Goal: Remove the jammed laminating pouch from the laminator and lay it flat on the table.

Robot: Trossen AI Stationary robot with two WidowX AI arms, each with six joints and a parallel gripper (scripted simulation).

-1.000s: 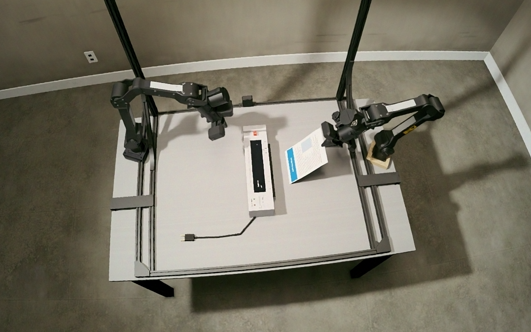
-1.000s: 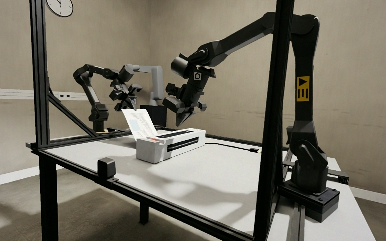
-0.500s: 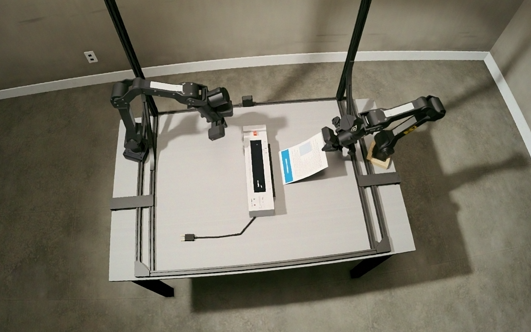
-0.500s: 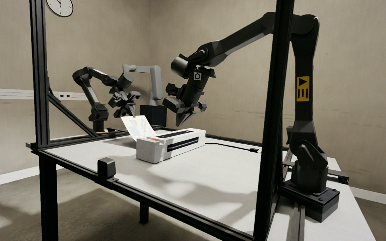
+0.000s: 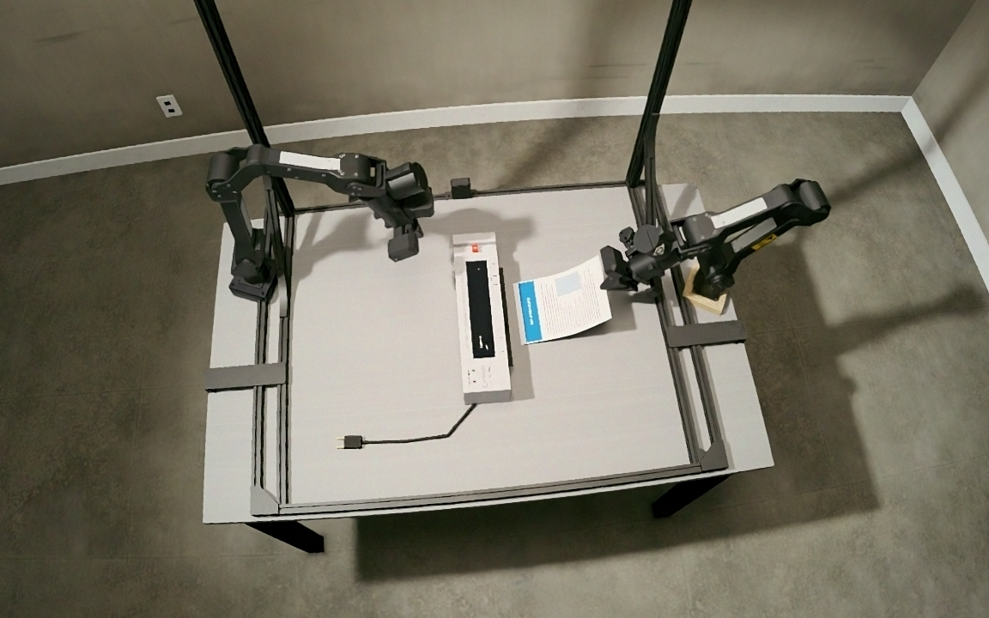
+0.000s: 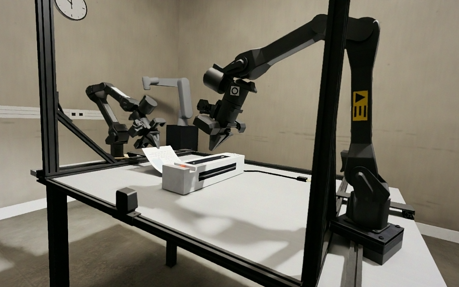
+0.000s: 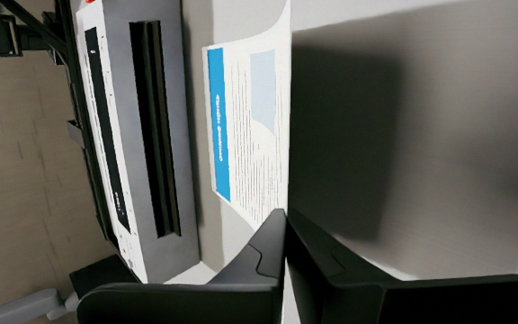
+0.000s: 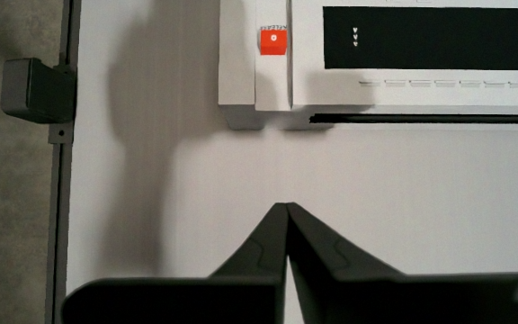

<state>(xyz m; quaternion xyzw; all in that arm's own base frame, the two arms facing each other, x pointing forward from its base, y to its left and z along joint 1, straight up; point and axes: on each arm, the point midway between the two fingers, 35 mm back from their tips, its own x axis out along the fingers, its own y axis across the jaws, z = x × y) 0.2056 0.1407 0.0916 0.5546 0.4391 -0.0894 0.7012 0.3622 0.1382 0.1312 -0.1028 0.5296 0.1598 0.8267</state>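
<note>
The white laminator (image 5: pixel 482 318) stands upright mid-table, with its red RELEASE key (image 5: pixel 475 248) at the far end. The printed pouch (image 5: pixel 563 299) with a blue band is out of the slot and beside the laminator. Its blue-banded edge rests on the table and its opposite edge is lifted. My left gripper (image 5: pixel 611 272) is shut on that lifted edge, as the left wrist view shows (image 7: pixel 286 216) with the pouch (image 7: pixel 250 126). My right gripper (image 5: pixel 403 250) is shut and empty, hovering above the table beside the key end (image 8: pixel 273 41); its fingertips show in the right wrist view (image 8: pixel 287 207).
The black power cord (image 5: pixel 414 433) runs from the laminator's near end to a plug (image 5: pixel 349 441) at the front left. Black frame posts and rails border the table. A small black box (image 5: pixel 459 186) sits on the back rail. A wooden block (image 5: pixel 709 299) lies under the left arm's base.
</note>
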